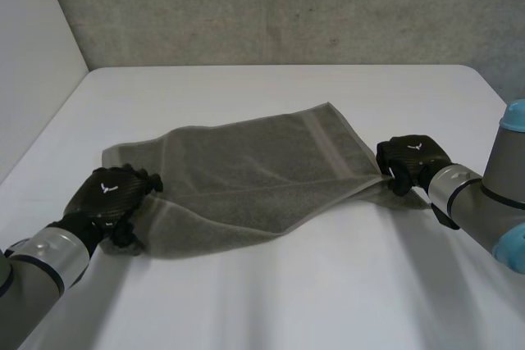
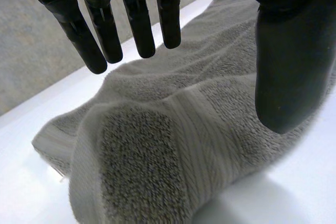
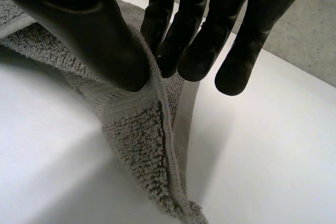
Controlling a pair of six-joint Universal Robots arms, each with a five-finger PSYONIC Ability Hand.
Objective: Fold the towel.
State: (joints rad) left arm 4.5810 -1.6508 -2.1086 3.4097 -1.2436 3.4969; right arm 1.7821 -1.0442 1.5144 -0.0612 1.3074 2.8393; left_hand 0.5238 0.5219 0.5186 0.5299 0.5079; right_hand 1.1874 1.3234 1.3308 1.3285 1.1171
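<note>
- We see a smooth white worktop (image 1: 271,284).
- Behind the worktop we find a grey speckled wall (image 1: 287,6).
- Along the worktop's left edge, a pale panel (image 1: 33,55).

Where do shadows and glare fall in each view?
Head view: soft, even light; the towel throws a faint shadow on the table along its near edge. Left wrist view: glare whitens the table beside the towel. Right wrist view: the towel's corner, pinched by the right hand, hangs above the table and shades it beneath.
</note>
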